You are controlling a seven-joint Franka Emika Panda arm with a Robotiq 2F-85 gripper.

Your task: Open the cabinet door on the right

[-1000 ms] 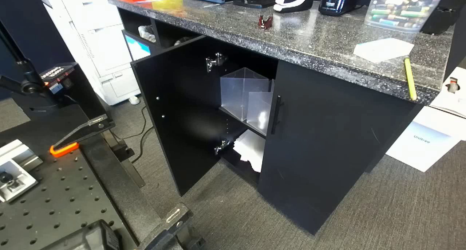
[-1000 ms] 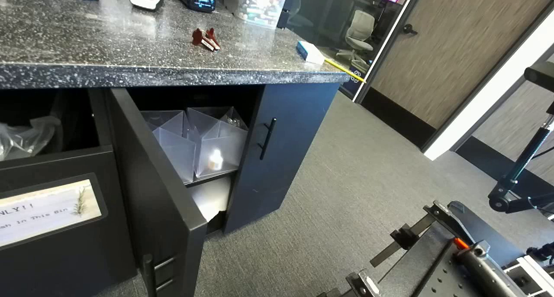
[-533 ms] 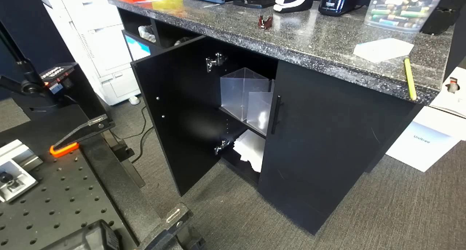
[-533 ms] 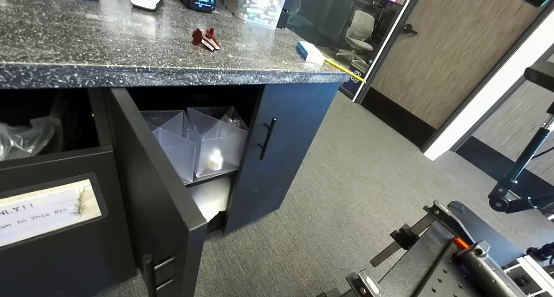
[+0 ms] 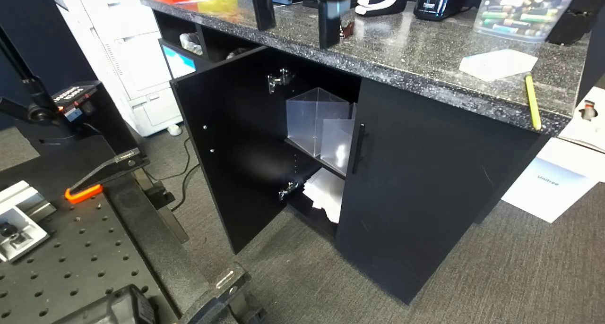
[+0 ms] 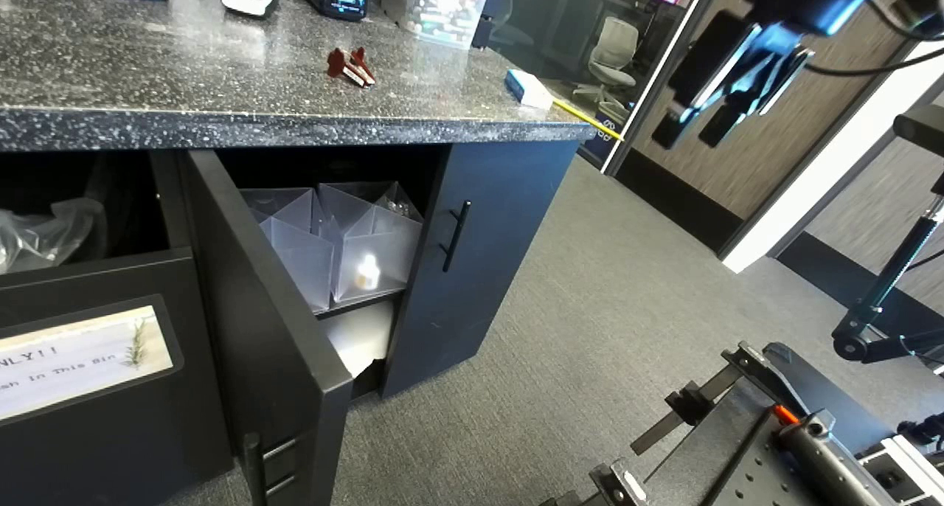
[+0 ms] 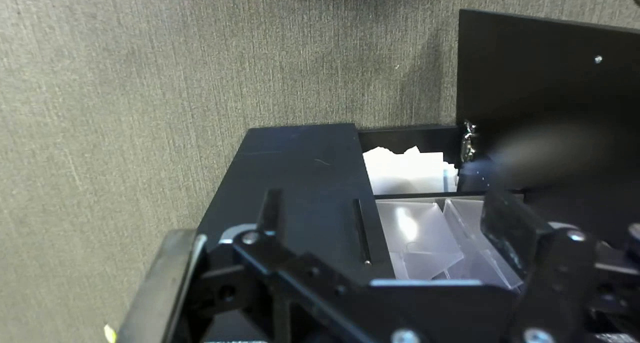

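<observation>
One closed cabinet door [image 5: 425, 187], spread pincer [image 5: 298, 35] cropped, staple remover [image 5: 348, 30] part-hidden

Newly showing gripper [image 5: 298, 35] at 12 o'clock in exterior view, with fingers [image 5: 329, 26] spread, now overlapping edge of dark-red clip [image 5: 348, 30]. At 2 o'clock in exterior view, grown from dark sliver, probably same gripper but too cropped for certainty, to gripper plus black cable [image 6: 870, 74] across wood-grain room door [image 6: 759, 152].

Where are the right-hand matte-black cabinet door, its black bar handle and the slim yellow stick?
Cabinet door [image 5: 420, 187], in an exterior view: front face's middle.
Bar handle [image 6: 456, 237], in an exterior view: bar's middle.
Yellow stick [image 5: 532, 102], in an exterior view: shaft's middle.
</observation>
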